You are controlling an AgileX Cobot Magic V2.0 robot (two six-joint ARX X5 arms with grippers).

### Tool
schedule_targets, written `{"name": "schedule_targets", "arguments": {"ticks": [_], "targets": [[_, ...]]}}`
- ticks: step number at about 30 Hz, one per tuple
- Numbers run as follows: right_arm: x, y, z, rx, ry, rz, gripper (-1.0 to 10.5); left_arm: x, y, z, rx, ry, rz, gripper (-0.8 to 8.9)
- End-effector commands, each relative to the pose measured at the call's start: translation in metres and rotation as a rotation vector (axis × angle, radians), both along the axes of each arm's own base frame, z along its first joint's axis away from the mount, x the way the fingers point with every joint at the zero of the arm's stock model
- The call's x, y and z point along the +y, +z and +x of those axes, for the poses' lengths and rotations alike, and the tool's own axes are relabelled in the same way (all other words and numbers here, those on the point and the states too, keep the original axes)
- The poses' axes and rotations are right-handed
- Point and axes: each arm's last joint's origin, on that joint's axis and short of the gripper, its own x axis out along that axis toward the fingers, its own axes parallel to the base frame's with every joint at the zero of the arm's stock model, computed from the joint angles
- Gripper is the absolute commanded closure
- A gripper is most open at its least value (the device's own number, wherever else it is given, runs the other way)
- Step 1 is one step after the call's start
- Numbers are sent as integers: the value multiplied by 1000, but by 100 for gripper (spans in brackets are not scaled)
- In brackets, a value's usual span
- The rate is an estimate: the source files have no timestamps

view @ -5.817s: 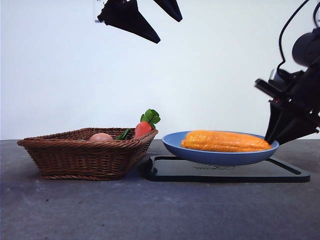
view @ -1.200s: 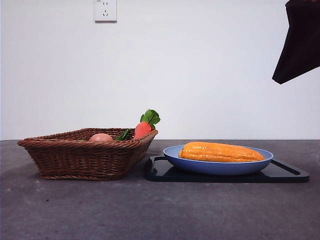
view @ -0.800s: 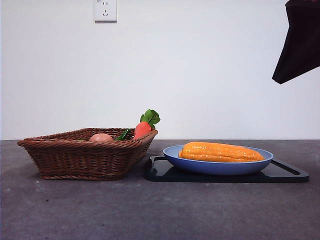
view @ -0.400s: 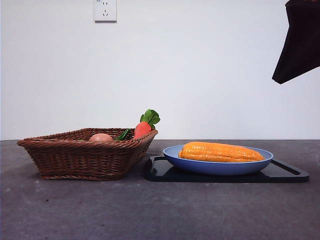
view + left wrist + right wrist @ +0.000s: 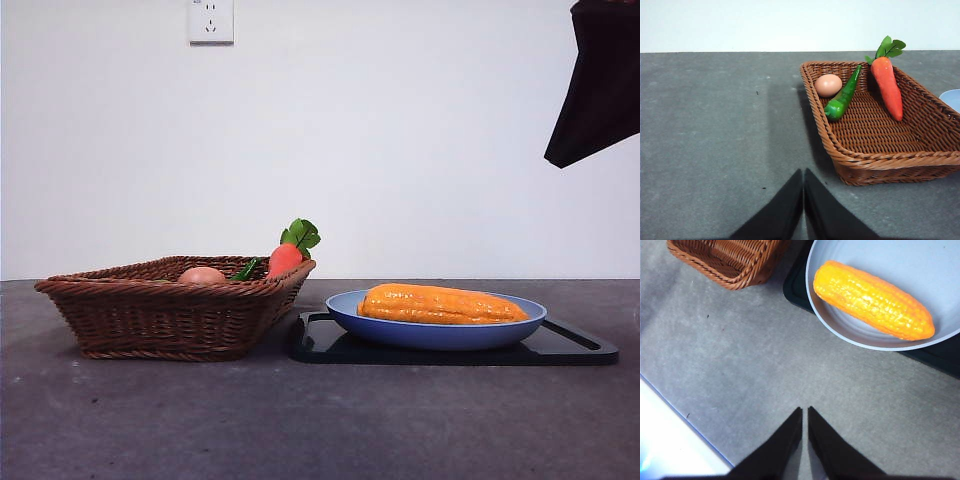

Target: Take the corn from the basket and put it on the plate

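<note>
The yellow-orange corn [image 5: 443, 304] [image 5: 872, 299] lies lengthwise in the blue plate [image 5: 345, 311] [image 5: 920, 260], nothing touching it. The brown wicker basket [image 5: 160, 318] [image 5: 875, 155] stands left of the plate and holds no corn. My right gripper [image 5: 804, 412] hangs shut and empty over bare table, well back from the plate; its dark tip [image 5: 600, 90] shows at the front view's top right. Beside the basket's outer side, over the table, my left gripper [image 5: 803, 175] is shut with nothing in it.
The plate rests on a flat black tray [image 5: 570, 348] [image 5: 795, 292]. Inside the basket lie a carrot with green leaves [image 5: 887, 85] [image 5: 288, 256], a green pepper [image 5: 842, 96] and a pinkish-tan egg-like item [image 5: 828, 85] [image 5: 202, 274]. A wall socket [image 5: 210, 20] sits high on the wall.
Since 5.8 s ago my right arm has pulled up and away from the plate, my left has moved down to the basket's outer side, and the plate has settled flat on the tray. Nothing has moved over the last 1.5 s.
</note>
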Motion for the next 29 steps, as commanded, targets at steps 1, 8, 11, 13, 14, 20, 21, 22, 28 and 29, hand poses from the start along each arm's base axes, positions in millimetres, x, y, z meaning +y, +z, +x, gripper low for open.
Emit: {"name": "schedule_targets", "arguments": {"ticks": [1, 8, 11, 13, 14, 20, 21, 22, 28, 29], "targets": [[1, 2, 2, -8, 5, 3, 944, 0, -9, 0, 45, 1, -9, 810], [-1, 1, 3, -36, -3, -37, 944, 0, -9, 0, 45, 1, -9, 810], [-2, 3, 2, -47, -10, -39, 944, 0, -9, 0, 45, 1, -9, 810], [-7, 7, -1, -64, -30, -38, 943, 0, -9, 0, 45, 1, -9, 810], [-11, 11, -4, -84, -45, -30, 944, 0, -9, 0, 45, 1, -9, 810], [-33, 40, -28, -370, -88, -20, 943, 0, -9, 0, 45, 1, -9, 810], [-36, 45, -32, -438, -107, -12, 944, 0, -9, 0, 45, 1, -9, 810], [-41, 49, -38, -522, -130, -1, 943, 0, -9, 0, 45, 1, -9, 810], [-56, 41, -70, -922, -240, 28, 944, 0, -9, 0, 45, 1, -9, 810], [-57, 34, -75, -967, -270, 19, 944, 0, -9, 0, 45, 1, -9, 810]]}}
